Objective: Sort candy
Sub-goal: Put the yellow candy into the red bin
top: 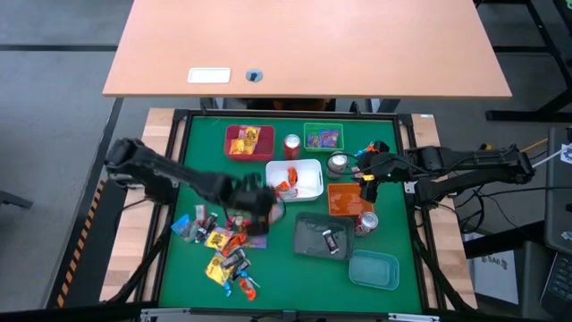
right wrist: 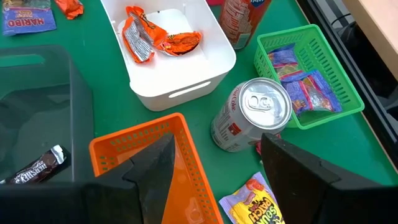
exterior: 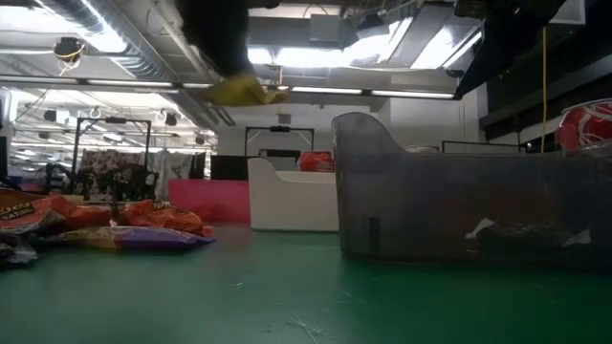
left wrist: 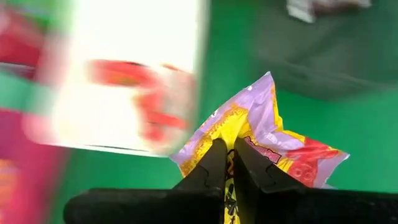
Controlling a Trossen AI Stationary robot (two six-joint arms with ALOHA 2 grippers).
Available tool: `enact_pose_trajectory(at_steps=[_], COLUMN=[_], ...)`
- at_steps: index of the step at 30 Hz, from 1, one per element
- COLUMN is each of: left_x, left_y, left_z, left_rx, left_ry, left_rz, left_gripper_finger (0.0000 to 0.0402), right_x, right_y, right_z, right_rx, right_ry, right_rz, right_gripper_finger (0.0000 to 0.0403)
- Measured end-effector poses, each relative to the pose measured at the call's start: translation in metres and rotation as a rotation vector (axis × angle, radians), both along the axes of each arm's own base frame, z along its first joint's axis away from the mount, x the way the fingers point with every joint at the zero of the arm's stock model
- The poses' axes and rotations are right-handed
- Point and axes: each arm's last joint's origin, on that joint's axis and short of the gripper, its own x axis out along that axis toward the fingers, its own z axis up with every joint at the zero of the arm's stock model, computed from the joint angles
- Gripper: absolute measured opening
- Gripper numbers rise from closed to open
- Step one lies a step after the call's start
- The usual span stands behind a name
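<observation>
Held candy: you have one yellow-and-purple wrapped sweet (left wrist: 261, 134) pinched in your left gripper (left wrist: 227, 163), its crumpled wrapper sticking out past the fingertips.
Left gripper: fingers pressed together on that wrapper; in the high view it sits (top: 256, 199) raised over the green mat (top: 277, 259), just beside the white tray's near left corner.
Loose candy: your unsorted pile (top: 223, 246) lies on the mat at the left front, a mix of yellow, orange, blue and dark wrappers, close under the left gripper.
White tray: centre of the mat (right wrist: 186, 84), holding orange-wrapped sweets (right wrist: 158, 40).
Red tray: back left (top: 234, 152), with yellow-wrapped pieces inside.
Green basket: back, right of centre (right wrist: 339, 87), holding purple packets (right wrist: 298, 84).
Orange basket: right of the white tray (right wrist: 143, 140); its contents you cannot make out.
Grey tray: front centre (top: 308, 243), one dark-wrapped bar (right wrist: 37, 165) in it.
Teal tray: front right (top: 374, 270).
Soda cans: silver one (right wrist: 252, 121) between the white tray and green basket; a red one (top: 291, 147) behind the white tray; another (top: 366, 222) beside the orange basket.
Right gripper: fingers well apart, gripping nothing, hanging (right wrist: 214, 165) over the orange basket's far edge with a yellow packet (right wrist: 258, 202) on the mat near it.
</observation>
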Motion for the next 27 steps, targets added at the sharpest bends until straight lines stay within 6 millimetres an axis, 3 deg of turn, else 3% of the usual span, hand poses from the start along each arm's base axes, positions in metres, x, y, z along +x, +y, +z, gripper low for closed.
enact_pose_trajectory(at_steps=[7, 15, 20, 27], left_x=[-0.007, -0.028, -0.045, -0.052], left_y=[0.086, 0.173, 0.206, 0.22], left_z=[0.014, -0.007, -0.019, -0.024], left_rx=[0.236, 0.265, 0.21, 0.178], left_ry=[0.063, 0.19, 0.204, 0.182], left_rz=[0.144, 0.35, 0.447, 0.49], left_gripper_finger=[0.0, 0.0, 0.0016, 0.0088], right_x=[0.0, 0.0, 0.0, 0.0], right_y=[0.0, 0.0, 0.0, 0.0], right_z=[0.0, 0.0, 0.0, 0.0], right_rx=[0.0, -0.002, -0.003, -0.004], right_ry=[0.0, 0.0, 0.0, -0.001], right_rz=[0.0, 0.0, 0.001, 0.0], right_gripper_finger=[0.0237, 0.0237, 0.0237, 0.0237])
